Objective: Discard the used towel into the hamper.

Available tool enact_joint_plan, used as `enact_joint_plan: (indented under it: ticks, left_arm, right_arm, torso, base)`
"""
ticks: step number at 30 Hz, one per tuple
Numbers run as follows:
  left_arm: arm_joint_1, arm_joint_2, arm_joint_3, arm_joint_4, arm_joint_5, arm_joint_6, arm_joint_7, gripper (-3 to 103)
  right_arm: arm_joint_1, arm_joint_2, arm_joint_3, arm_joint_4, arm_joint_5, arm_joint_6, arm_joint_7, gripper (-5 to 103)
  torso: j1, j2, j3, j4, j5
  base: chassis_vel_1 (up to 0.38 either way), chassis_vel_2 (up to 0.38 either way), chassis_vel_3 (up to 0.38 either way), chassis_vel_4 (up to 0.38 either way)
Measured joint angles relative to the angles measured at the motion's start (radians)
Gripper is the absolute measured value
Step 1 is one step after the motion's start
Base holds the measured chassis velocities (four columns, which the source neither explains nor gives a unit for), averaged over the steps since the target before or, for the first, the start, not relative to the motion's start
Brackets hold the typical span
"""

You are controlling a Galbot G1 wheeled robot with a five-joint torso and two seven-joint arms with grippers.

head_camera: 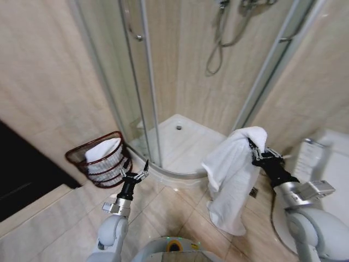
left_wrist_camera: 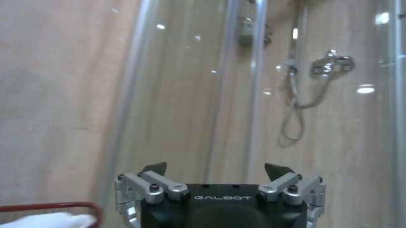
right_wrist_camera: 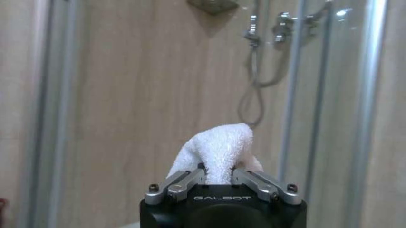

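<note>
At right of centre in the head view, the white towel (head_camera: 232, 174) hangs in long folds from the right gripper (head_camera: 255, 153), whose fingers pinch its top. Low on the left, the hamper (head_camera: 103, 158) of reddish-brown wire stands on the beige tiled floor (head_camera: 163, 210) against the shower enclosure (head_camera: 147, 87), holding white cloth. Just beside it, the left gripper (head_camera: 135, 172) is spread, holding nothing.

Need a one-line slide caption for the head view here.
Right tool holds a white towel up beside the shower enclosure; left tool open near the hamper, which already contains white cloth.
</note>
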Motion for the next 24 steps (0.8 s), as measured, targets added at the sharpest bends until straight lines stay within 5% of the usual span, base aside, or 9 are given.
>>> enact_joint_plan:
  ticks: [11, 24]
  left_arm:
    - [-0.001, -0.013, 0.010, 0.005, 0.001, -0.050, -0.002, 100]
    - [-0.001, -0.015, 0.014, 0.003, 0.009, -0.046, 0.009, 100]
  right_arm:
    - [-0.004, 0.000, 0.020, -0.001, 0.021, 0.004, -0.004, 7]
    - [-0.004, 0.009, 0.010, -0.001, 0.017, 0.013, -0.012, 7]
  torso:
    - [0.000, 0.000, 0.000, -0.0003, 0.0003]
    - [0.000, 0.000, 0.000, 0.0000, 0.0003]
  base:
    - [0.180, -0.049, -0.049, 0.168]
    - [0.091, -0.086, -0.093, 0.094]
